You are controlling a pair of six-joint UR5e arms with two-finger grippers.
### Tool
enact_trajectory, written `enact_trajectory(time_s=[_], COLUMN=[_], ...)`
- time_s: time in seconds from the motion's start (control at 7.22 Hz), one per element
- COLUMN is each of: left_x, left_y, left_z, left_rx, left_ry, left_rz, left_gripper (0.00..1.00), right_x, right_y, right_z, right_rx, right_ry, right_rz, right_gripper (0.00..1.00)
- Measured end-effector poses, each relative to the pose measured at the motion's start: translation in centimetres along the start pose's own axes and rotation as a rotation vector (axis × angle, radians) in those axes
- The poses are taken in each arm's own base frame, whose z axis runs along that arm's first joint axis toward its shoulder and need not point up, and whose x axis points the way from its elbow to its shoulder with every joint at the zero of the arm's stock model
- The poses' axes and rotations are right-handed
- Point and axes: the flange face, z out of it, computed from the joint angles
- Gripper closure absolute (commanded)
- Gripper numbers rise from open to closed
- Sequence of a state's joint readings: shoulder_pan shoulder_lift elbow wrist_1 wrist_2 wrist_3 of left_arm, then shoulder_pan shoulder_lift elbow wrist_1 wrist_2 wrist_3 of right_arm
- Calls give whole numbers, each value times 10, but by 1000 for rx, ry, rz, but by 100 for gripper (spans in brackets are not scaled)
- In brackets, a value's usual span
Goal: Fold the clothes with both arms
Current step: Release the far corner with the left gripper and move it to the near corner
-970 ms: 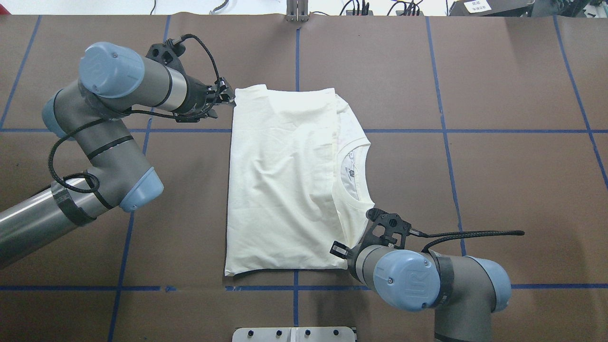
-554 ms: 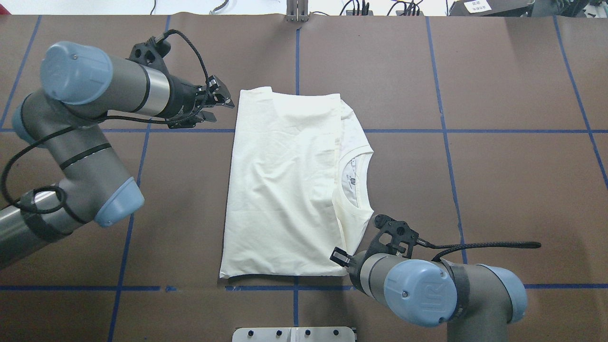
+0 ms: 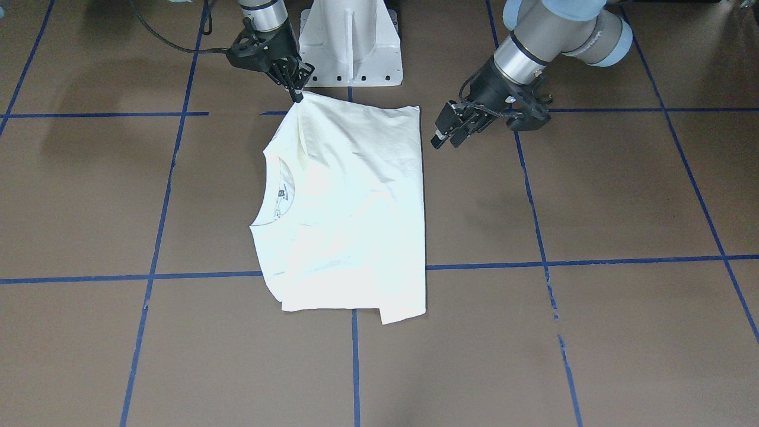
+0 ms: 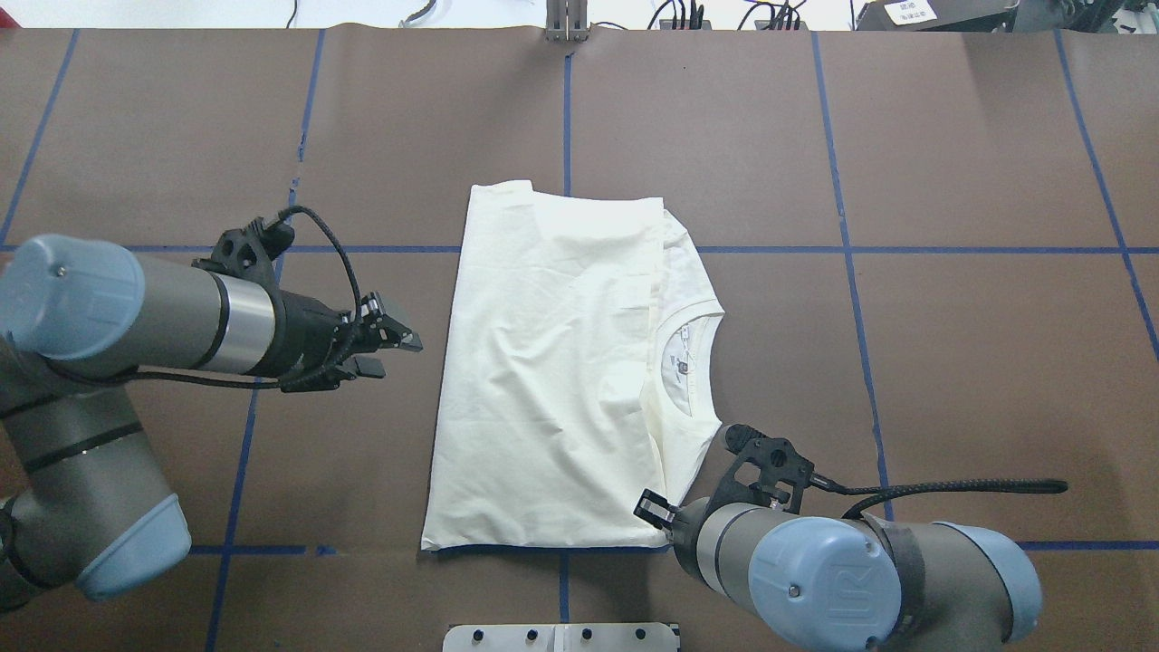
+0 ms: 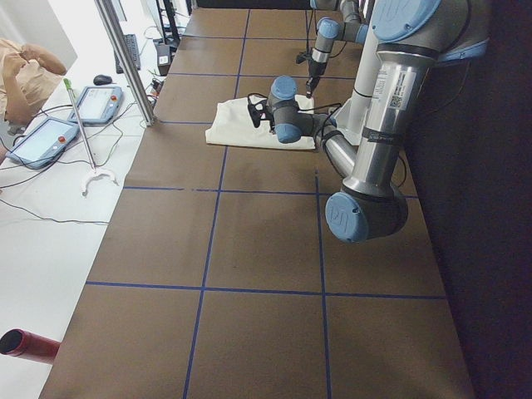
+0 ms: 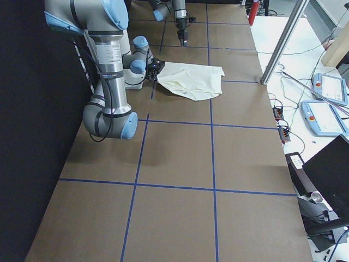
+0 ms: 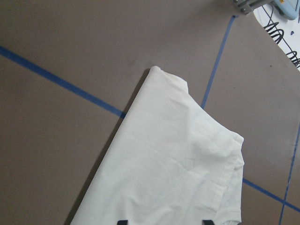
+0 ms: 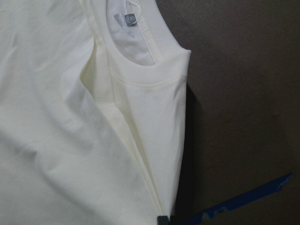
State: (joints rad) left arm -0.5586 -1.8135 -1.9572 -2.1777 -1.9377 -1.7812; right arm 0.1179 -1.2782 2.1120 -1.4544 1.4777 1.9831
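Observation:
The cream-white T-shirt (image 4: 543,362) lies folded on the brown table with its plain side up and its collar (image 4: 684,362) towards the right; a small grey print shows inside the collar. It also shows in the front view (image 3: 356,207). My left gripper (image 4: 398,355) is open and empty, hovering left of the shirt's left edge and apart from it; the front view (image 3: 446,141) shows its jaws spread. My right gripper (image 3: 296,96) is shut on the shirt's near right corner, which is pulled up slightly. In the overhead view the right gripper (image 4: 659,521) is mostly hidden by its wrist.
The white pedestal base (image 3: 350,41) stands at the near table edge behind the shirt. Blue tape lines (image 4: 842,249) grid the brown table cover. Beyond the far edge stand a metal post (image 5: 125,58) and teach pendants (image 5: 100,104).
My left gripper has let go of the shirt's far left corner and moved back along its left edge towards the robot. The shirt has shifted slightly towards the robot, and my right gripper moved with its corner.

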Motion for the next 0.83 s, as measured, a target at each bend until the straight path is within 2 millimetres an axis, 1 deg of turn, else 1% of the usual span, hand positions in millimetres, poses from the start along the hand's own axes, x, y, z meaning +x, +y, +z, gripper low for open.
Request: enact_trajectory(time_s=[0.14, 0.28, 0.42, 0.55, 0.69, 0.83], left_x=[-9, -18, -23, -26, -28, -30], left_y=[23, 50, 75, 94, 105, 111], left_z=[18, 40, 59, 72, 79, 82], left_rx=[-14, -22, -22, -28, -36, -42], left_ry=[-53, -125, -187, -230, -251, -261], left_rz=[0, 6, 16, 27, 35, 39], left_gripper=[40, 42, 43, 43, 44, 44], right_x=[0, 0, 0, 0, 0, -1], right_y=[0, 0, 0, 0, 0, 0], right_z=[0, 0, 0, 0, -1, -1], right_rx=[0, 0, 0, -1, 0, -1], right_ry=[1, 2, 1, 0, -1, -2], right_rz=[0, 0, 0, 0, 0, 1], right_gripper=[100, 100, 100, 100, 100, 100])
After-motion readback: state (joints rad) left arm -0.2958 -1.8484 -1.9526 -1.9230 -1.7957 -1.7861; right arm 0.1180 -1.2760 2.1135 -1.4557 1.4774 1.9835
